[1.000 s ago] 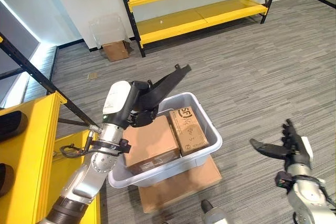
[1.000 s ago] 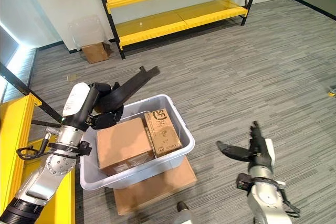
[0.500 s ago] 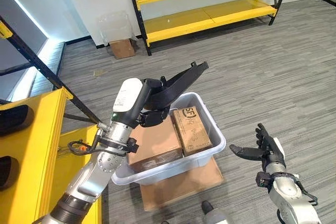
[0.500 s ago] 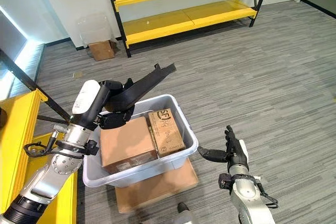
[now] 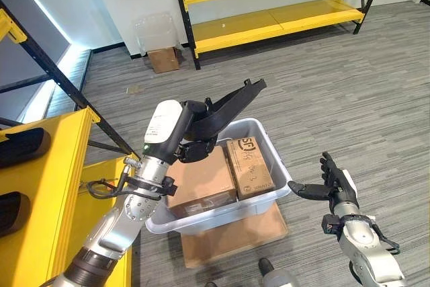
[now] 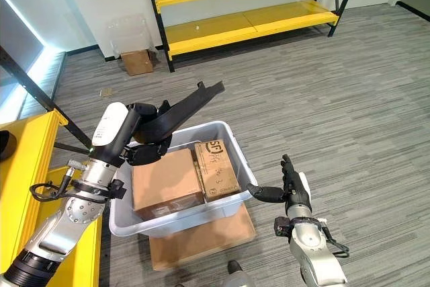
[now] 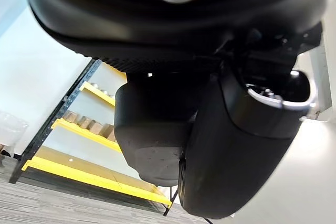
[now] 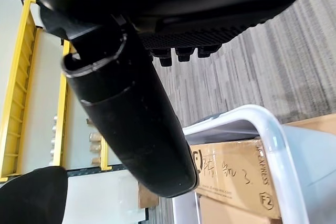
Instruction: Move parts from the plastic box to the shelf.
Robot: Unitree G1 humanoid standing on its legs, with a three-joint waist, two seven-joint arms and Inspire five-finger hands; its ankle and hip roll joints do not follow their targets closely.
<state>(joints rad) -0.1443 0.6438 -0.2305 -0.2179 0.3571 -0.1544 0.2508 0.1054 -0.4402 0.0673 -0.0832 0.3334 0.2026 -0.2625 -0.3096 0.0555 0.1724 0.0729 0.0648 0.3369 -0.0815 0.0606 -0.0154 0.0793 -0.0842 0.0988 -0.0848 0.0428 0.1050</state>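
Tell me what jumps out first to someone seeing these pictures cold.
The left hand hangs over the far left corner of the white plastic box, fingers curled round a long black part that angles up and away. Two cardboard boxes lie side by side inside the box. The right hand hovers open just off its right rim.
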